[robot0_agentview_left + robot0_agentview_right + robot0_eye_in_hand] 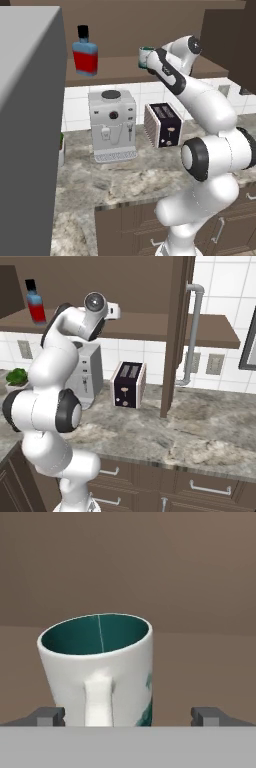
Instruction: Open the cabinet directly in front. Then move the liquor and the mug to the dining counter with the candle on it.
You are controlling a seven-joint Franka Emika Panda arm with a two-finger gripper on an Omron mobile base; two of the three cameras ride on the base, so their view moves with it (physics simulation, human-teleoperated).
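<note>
Mug first: the small white mug with a dark teal inside (100, 667) stands upright on the cabinet's brown shelf, at the centre of the hand view, its handle turned toward the camera. The two dark finger tips of the gripper (130, 716) stand wide apart at either side of it, lower left and lower right, clamped on nothing; they look lined up so the mug's body can sit between them for a side grasp. Whether the tips already reach alongside the mug wall I cannot quite tell from this angle.

In the left base view the mug peeks out at upper centre beside the white arm. Well apart from it, upper left on the same shelf, stands the squarish blue-glass liquor bottle with red label and black cap (85, 54), untouched. The dark brown wooden cabinet door (175, 331) hangs swung open, edge-on, so the shelf is reachable. Below sit a white coffee machine (113, 125) and a dark toaster (163, 125) on the marbled counter (130, 180).
</note>
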